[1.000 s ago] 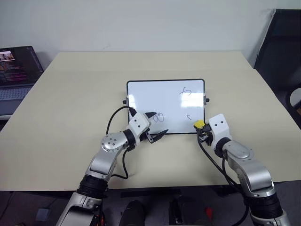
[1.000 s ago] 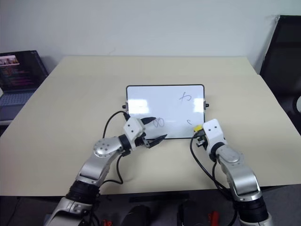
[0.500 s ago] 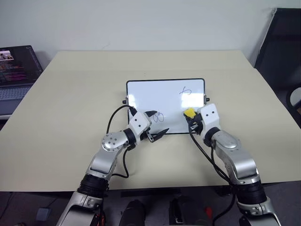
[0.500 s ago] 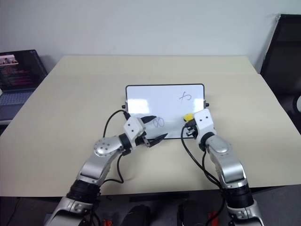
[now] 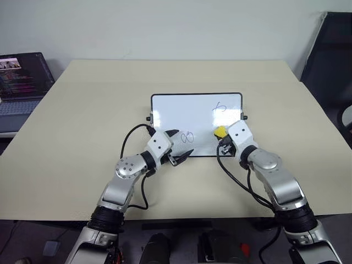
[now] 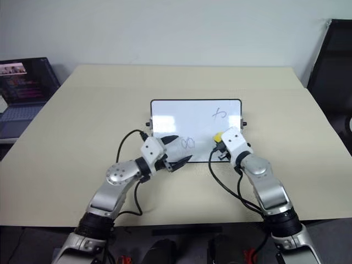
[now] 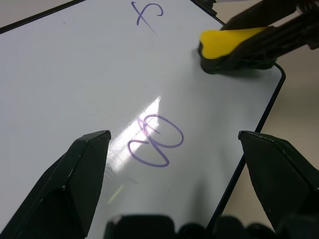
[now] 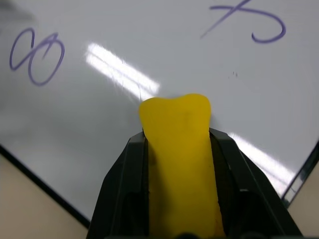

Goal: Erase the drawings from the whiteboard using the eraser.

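The whiteboard (image 5: 187, 113) lies flat in the middle of the table. Two blue drawings show on it: a figure-eight loop (image 5: 187, 136) near its front edge and a looped squiggle (image 5: 220, 107) toward the far right. My right gripper (image 5: 223, 137) is shut on the yellow eraser (image 5: 220, 132), whose dark underside rests on the board's right part, below the squiggle. The wrist views show the eraser (image 8: 177, 149) flat on the white surface, to the right of the loop (image 7: 157, 144). My left gripper (image 5: 182, 142) hovers open at the board's front edge, its jaws on either side of the loop.
An open laptop (image 5: 22, 77) sits off the table's far left corner. A black chair (image 5: 330, 55) stands at the right. The beige table (image 5: 82, 121) stretches wide around the board. A black cable (image 5: 132, 140) loops beside my left wrist.
My right gripper carried the eraser from the board's near right corner leftward and forward onto the board, over the spot where a small blue mark showed. The left arm stayed put.
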`<move>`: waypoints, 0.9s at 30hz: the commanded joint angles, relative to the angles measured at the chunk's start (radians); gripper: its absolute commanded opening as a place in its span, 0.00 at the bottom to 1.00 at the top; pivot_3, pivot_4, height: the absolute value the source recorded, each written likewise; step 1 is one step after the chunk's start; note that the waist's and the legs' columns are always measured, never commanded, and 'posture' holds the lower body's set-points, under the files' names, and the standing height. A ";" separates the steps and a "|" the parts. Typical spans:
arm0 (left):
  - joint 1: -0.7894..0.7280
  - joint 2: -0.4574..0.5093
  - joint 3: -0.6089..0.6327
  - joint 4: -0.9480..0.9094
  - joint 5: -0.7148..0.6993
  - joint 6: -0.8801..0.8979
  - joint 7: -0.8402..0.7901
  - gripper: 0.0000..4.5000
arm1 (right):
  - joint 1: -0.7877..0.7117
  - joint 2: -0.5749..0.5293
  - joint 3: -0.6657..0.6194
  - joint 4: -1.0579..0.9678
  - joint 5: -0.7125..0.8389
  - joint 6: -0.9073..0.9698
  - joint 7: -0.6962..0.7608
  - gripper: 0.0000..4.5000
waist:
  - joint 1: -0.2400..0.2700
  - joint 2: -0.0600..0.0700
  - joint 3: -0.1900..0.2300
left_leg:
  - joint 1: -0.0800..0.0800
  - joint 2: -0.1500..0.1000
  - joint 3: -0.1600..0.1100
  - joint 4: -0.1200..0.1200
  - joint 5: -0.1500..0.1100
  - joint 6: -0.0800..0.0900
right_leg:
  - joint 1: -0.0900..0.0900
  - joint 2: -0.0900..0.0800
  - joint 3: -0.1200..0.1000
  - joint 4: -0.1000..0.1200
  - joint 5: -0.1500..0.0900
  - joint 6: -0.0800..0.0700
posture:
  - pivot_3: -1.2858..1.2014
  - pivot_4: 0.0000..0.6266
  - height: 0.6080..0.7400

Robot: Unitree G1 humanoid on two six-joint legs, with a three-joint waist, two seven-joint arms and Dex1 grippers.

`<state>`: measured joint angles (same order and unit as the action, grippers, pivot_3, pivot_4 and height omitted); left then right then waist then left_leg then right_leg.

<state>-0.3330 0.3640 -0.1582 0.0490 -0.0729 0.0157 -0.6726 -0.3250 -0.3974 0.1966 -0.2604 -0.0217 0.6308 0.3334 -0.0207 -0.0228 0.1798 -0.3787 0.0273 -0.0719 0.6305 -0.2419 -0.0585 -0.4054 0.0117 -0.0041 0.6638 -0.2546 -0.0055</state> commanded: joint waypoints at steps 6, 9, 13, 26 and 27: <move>-0.008 0.002 0.013 -0.048 -0.005 -0.002 0.011 1.00 | 0.155 -0.058 -0.052 -0.065 -0.009 0.082 0.014 0.27 | -0.006 -0.001 -0.001 | 0.002 0.000 0.001 0.000 0.000 0.000 | 0.001 0.000 0.001 0.001 0.000 0.001 | 0.52 0.24 1.00; -0.008 -0.004 0.004 -0.049 -0.008 -0.003 0.005 1.00 | 0.181 -0.071 -0.066 -0.090 -0.005 0.089 0.020 0.27 | -0.006 -0.001 -0.001 | 0.002 0.000 0.001 0.000 0.000 0.000 | 0.001 0.000 0.001 0.001 0.000 0.001 | 0.52 0.24 1.00; -0.018 -0.013 -0.001 -0.038 -0.009 -0.012 -0.004 1.00 | 0.159 -0.046 -0.091 -0.092 0.002 0.082 -0.002 0.27 | -0.006 -0.001 0.000 | 0.002 0.000 0.002 0.000 0.000 0.000 | 0.001 0.000 0.001 0.000 0.000 0.001 | 0.52 0.24 1.00; -0.086 -0.063 0.044 -0.060 -0.040 -0.102 0.029 1.00 | 0.082 0.069 -0.186 -0.068 0.058 -0.105 -0.038 0.27 | -0.009 -0.001 0.001 | -0.001 0.000 0.003 0.000 0.000 0.000 | -0.002 0.001 0.005 0.000 0.001 0.001 | 0.52 0.24 1.00; -0.097 -0.074 0.053 -0.048 -0.040 -0.107 0.045 1.00 | 0.067 0.075 -0.182 -0.055 0.055 -0.116 -0.041 0.27 | -0.008 -0.001 0.001 | -0.001 0.000 0.003 0.000 0.000 0.000 | -0.002 0.001 0.005 0.000 0.001 0.001 | 0.52 0.24 1.00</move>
<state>-0.4023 0.3016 -0.1372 0.0433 -0.0895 -0.0587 -0.6552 -0.2306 -0.3294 0.0282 -0.3033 0.0249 0.5579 0.3008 -0.0291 -0.0240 0.1806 -0.3798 0.0268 -0.0683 0.6300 -0.2416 -0.0582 -0.4078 0.0122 0.0012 0.6634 -0.2538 -0.0041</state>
